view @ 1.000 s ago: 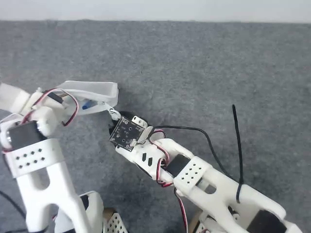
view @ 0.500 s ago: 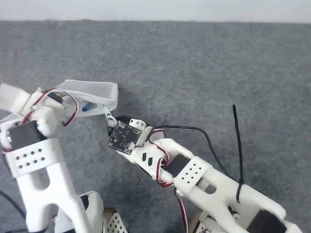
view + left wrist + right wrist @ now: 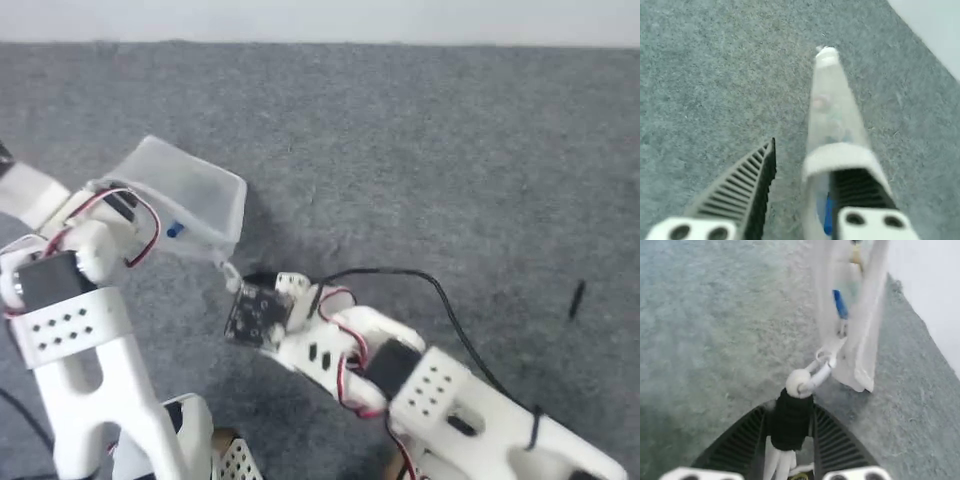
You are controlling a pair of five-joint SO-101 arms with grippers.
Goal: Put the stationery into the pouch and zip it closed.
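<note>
A grey carpeted table [image 3: 450, 150] is seen from above, with two white robot arms entering from the near edge. A translucent plastic pouch [image 3: 190, 195] is found at the left side of the table, tilted and apparently raised off the carpet, at the left gripper [image 3: 799, 162]. The jaws of that gripper are spread apart. One finger [image 3: 856, 187] is set against the pouch's end, where a white rim is folded over it. The other, ribbed finger [image 3: 752, 182] is kept clear of the pouch. A small blue stationery item [image 3: 840, 304] is visible through the pouch wall; its exact kind cannot be told. The right gripper [image 3: 790, 410] is placed just beside the pouch's near corner, and its jaws are pressed together on a black zipper pull tab [image 3: 790, 425]. A white bead [image 3: 799, 381] and a white loop [image 3: 826, 362] are strung from the tab to the zipper at the pouch's edge. A black cable [image 3: 440, 290] is routed along the right arm.
</note>
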